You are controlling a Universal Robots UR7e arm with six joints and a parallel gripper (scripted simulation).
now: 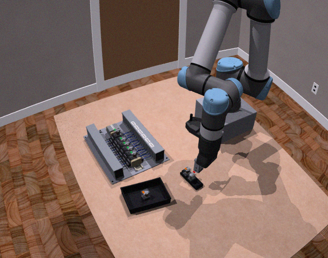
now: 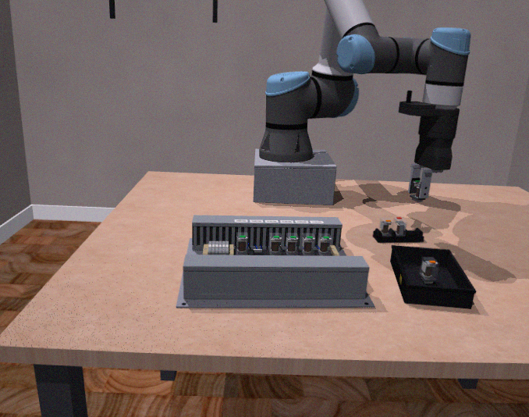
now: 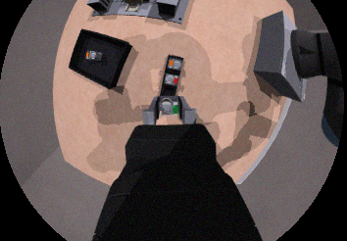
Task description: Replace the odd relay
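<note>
My gripper [image 1: 197, 167] is shut on a spare relay with a green button [image 3: 169, 107] and holds it in the air above the table, seen also in the exterior view [image 2: 420, 188]. Right below it stands the black spare holder [image 2: 398, 237] with two relays left, one with an orange button and one with a red button. The black tray [image 2: 431, 275] holds one relay with an orange button [image 2: 427, 269], standing upright. In the panel's row [image 2: 283, 244] the relays have green buttons, and the second socket from the left [image 2: 257, 249] is empty.
The grey panel [image 1: 125, 144] has two tall wiring ducts flanking the relay row. The robot's grey base block [image 2: 294, 183] stands at the back of the table. The tray lies to the right of the panel, in front of the spare holder [image 1: 192, 180].
</note>
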